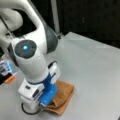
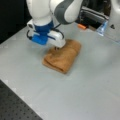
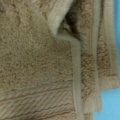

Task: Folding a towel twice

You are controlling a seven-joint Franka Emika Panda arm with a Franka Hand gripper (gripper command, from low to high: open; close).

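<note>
The towel (image 2: 62, 56) lies folded into a thick, layered bundle on the grey bench (image 2: 95, 82), seen in both front views. The claw (image 2: 57, 48) presses down at the bundle's 11 o'clock corner; whether it is apart or together cannot be told.

Grey table (image 2: 95, 82); folded orange-brown towel (image 2: 65, 56) lying on it, in both front views
</note>
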